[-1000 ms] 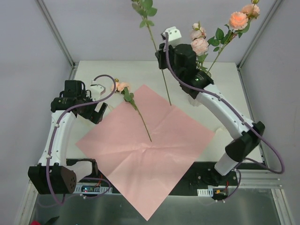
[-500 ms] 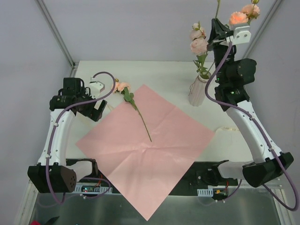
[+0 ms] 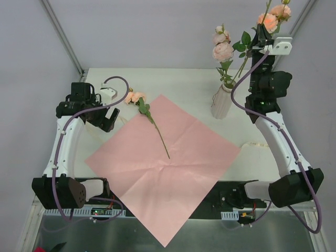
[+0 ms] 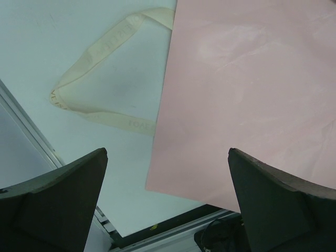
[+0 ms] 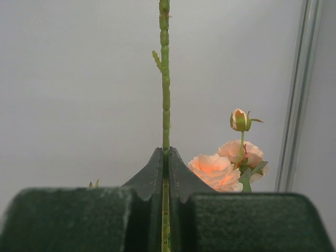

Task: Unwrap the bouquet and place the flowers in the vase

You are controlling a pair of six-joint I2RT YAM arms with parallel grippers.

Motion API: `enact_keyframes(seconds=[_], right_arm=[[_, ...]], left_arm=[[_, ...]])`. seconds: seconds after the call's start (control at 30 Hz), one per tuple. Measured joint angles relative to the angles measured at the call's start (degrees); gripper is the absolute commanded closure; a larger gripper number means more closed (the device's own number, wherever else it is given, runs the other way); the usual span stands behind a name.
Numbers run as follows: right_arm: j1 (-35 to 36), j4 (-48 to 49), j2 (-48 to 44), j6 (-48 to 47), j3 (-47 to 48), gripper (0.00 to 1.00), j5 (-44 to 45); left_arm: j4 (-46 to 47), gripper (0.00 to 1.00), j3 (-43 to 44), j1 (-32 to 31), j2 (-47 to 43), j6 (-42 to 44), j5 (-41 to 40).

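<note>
White table (image 3: 189, 84), grey walls (image 3: 131, 31), pink paper (image 3: 173, 168); left jaws apart, right jaws clamp stem (image 5: 166, 94).

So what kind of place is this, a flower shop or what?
Probably a robot lab test cell, not a shop: a left arm and right arm bolted to a white table, enclosed by plain grey walls and a metal frame post.

One flower (image 3: 148, 116) lies on the paper (image 3: 173, 173), left of the vase (image 3: 221, 103).
</note>
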Motion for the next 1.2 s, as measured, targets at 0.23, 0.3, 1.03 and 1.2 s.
enact_keyframes(seconds=[0.23, 0.3, 1.03, 1.2], right_arm=[[-1.6, 5.7, 4.0, 2.6, -2.0, 0.99, 0.0], [-1.6, 6.8, 5.3, 3.0, -2.7, 0.99, 0.0], [0.3, 11.8, 4.8, 3.7, -20.9, 0.6, 1.9], [4.9, 9.4, -3.4, 1.5, -23.9, 0.51, 2.5]], left_arm=[[0.0, 0.01, 1.6, 0.0, 1.4, 0.1, 0.0], [0.0, 0.01, 1.8, 0.0, 1.4, 0.1, 0.0], [0.0, 0.01, 1.2, 0.0, -3.4, 0.6, 0.0], [0.0, 0.01, 0.2, 0.2, -3.4, 0.6, 0.3]])
